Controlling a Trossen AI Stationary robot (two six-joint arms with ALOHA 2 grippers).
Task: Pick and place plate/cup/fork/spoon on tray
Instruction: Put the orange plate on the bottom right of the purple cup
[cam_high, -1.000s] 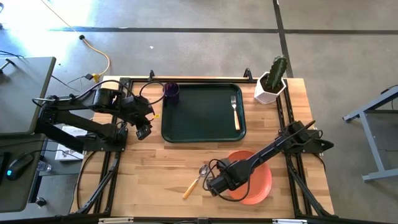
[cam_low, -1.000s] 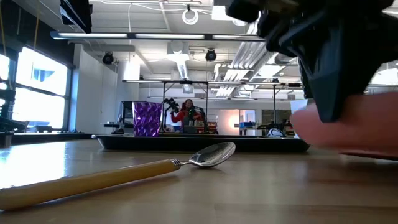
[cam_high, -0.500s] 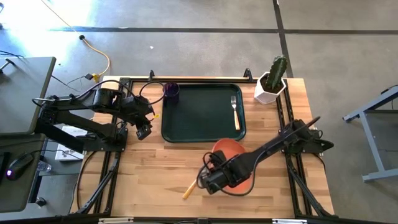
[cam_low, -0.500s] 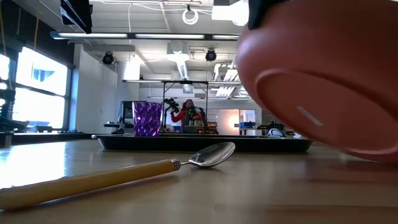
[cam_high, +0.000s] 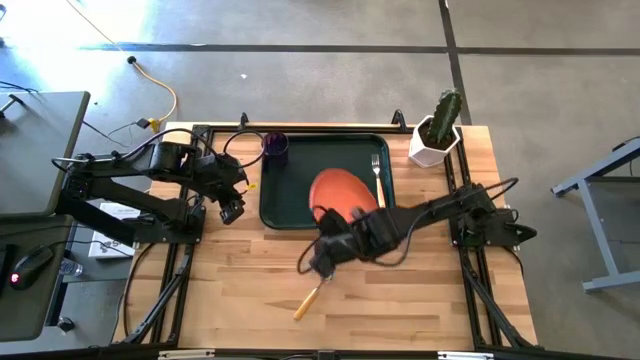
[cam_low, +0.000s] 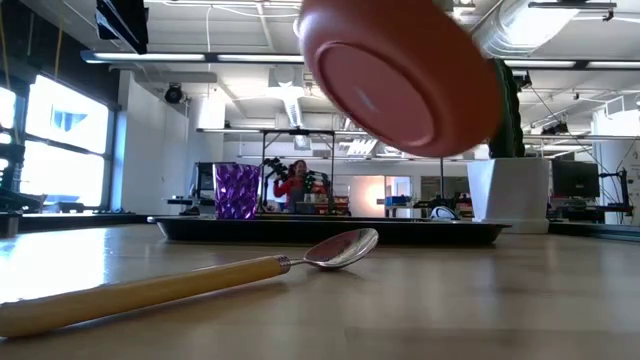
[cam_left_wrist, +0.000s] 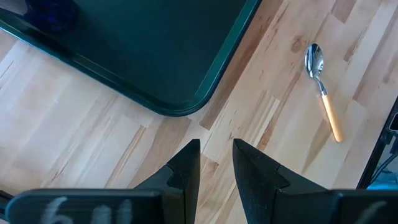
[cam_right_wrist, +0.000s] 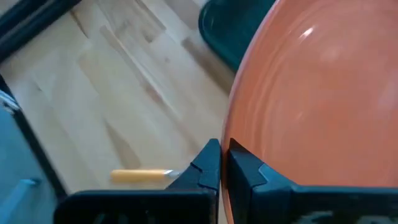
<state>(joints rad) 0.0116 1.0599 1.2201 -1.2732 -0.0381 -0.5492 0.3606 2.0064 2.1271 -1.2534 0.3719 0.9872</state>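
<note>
No readable text, label, brand, number or sign shows in any view.

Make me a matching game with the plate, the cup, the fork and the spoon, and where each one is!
Things:
1. plate
2. cup
3. fork
4. spoon

Places:
A. lying on the bare wooden table, outside the tray
B. standing in a corner of the green tray, on the left arm's side
C. held up in the air by the right gripper, over the tray's near edge
D. lying flat in the tray, along the side nearest the cactus pot

Pairs: 1-C, 2-B, 3-D, 4-A
</note>
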